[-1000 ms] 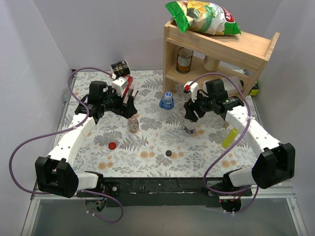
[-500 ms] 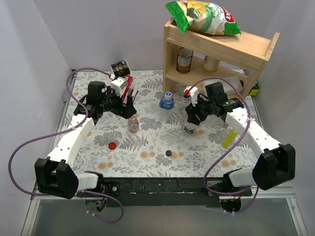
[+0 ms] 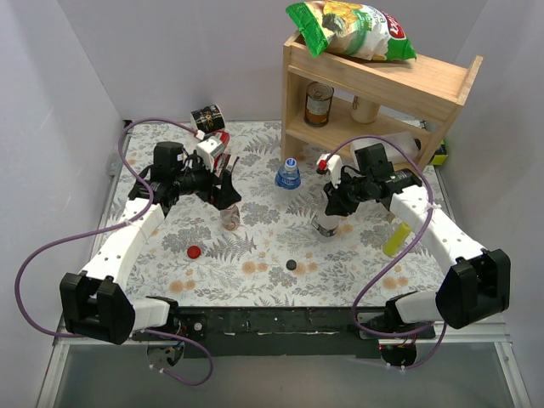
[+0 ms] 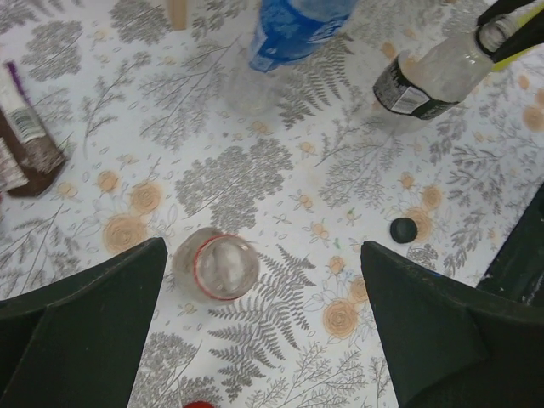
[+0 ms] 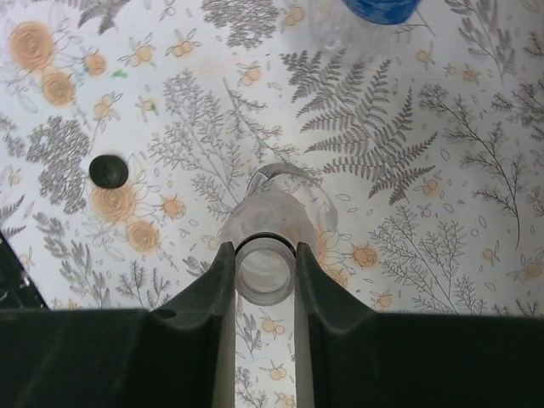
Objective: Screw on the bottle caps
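My right gripper (image 3: 337,201) is shut on the open neck of the clear bottle with the white-and-dark label (image 3: 325,223), which leans; the wrist view shows its fingers (image 5: 212,280) clamping the neck (image 5: 265,270). My left gripper (image 3: 226,192) is open wide and empty above the open tan-labelled bottle (image 3: 229,218), whose red-ringed mouth (image 4: 217,265) shows between the jaws. The blue-labelled bottle (image 3: 289,176) stands at the back with the blue cap with white top on it. The red cap (image 3: 195,252) and the black cap (image 3: 291,264) lie loose on the floral mat.
A wooden shelf (image 3: 374,89) at the back right carries a chips bag (image 3: 353,27) and a jar (image 3: 319,104). A yellow squeeze bottle (image 3: 399,236) lies under the right arm. A black can (image 3: 206,118) sits at the back left.
My right gripper has shifted a little down on the bottle neck, and that bottle now leans. My left gripper has moved slightly towards the tan-labelled bottle.
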`<action>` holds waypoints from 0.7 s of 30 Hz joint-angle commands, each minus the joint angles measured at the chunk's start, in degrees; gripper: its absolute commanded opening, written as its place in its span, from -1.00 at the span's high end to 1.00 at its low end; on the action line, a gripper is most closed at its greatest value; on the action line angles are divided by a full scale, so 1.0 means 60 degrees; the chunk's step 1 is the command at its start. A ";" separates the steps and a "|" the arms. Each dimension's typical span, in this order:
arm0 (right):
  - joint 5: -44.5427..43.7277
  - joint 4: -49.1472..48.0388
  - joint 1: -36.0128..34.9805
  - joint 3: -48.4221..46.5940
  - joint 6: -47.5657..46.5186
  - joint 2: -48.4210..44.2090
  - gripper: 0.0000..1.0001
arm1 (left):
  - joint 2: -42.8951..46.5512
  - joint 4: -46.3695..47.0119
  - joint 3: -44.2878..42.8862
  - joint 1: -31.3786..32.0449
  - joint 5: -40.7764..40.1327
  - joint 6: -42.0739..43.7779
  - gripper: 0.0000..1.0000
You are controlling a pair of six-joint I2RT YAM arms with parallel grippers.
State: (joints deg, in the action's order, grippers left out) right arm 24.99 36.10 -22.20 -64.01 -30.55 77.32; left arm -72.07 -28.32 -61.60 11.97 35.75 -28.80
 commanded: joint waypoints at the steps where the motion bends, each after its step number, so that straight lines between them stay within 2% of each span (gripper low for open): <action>1: 0.1282 0.1567 -0.0007 -0.1368 -0.0549 -0.0347 0.95 | 0.0220 -0.0012 -0.0104 0.0962 0.1410 0.0974 -0.96; 4: 0.1810 0.1952 0.0008 -0.2335 0.0135 -0.0304 0.97 | 0.0001 0.0147 -0.0206 0.2221 0.1031 0.1211 -0.96; 7: 0.2454 0.2143 -0.0007 -0.2778 0.1524 -0.0303 0.97 | -0.0349 0.0921 -0.0221 0.3057 0.0226 0.0351 -0.96; 8: 0.3007 0.1926 -0.0007 -0.2750 0.1749 -0.0405 0.97 | -0.0409 0.1099 -0.0250 0.3248 0.0021 0.0230 -0.96; 12: 0.3188 0.0230 0.0008 -0.2004 0.3608 -0.1342 0.97 | -0.0921 0.1701 -0.0484 0.4345 -0.0274 0.0054 -0.96; 17: 0.3554 -0.0259 -0.0007 -0.1930 0.4518 -0.1709 0.97 | -0.1711 0.2038 -0.0821 0.4802 -0.0246 -0.0401 -0.97; 21: 0.3393 -0.0435 0.0008 -0.1813 0.4549 -0.1929 0.97 | -0.2078 0.2127 -0.0982 0.5095 0.0252 -0.0445 -0.96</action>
State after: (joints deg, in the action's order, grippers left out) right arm 43.03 37.69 -22.17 -75.40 -8.05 67.31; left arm -83.31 -17.72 -64.79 41.23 35.64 -30.55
